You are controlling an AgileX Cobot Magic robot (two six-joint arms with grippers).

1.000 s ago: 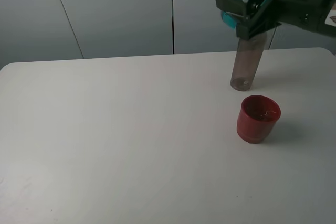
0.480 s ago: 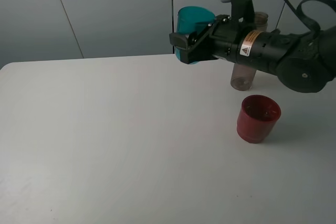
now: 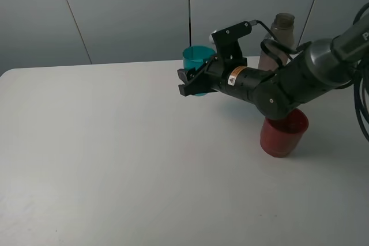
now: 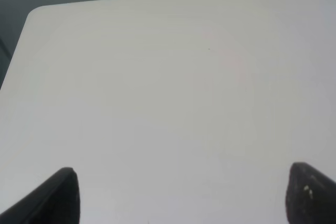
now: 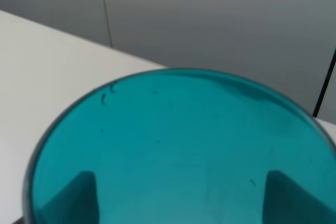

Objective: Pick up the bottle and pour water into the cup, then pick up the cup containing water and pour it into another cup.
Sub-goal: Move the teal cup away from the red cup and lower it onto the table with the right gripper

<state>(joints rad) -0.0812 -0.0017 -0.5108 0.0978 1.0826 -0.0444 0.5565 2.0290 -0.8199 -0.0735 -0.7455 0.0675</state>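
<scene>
My right gripper point(image 3: 192, 83) is shut on the teal cup point(image 3: 196, 59) and holds it upright, low over the back middle of the table. I cannot tell if the cup touches the table. In the right wrist view the teal cup point(image 5: 178, 150) fills the frame and my fingers point(image 5: 79, 195) show through its wall. The grey-brown bottle point(image 3: 278, 38) stands behind my right arm. The red cup point(image 3: 283, 135) stands in front of it, its rim partly hidden by the arm. My left gripper point(image 4: 184, 195) is open and empty over bare table.
The white table point(image 3: 115, 154) ends at a rounded back edge, with a grey panelled wall point(image 3: 127, 10) behind it. My right arm point(image 3: 288, 82) reaches across the middle, between the bottle and the red cup.
My right arm has swung left and down with the teal cup, from high above the bottle to the back middle of the table. The bottle and red cup have not moved.
</scene>
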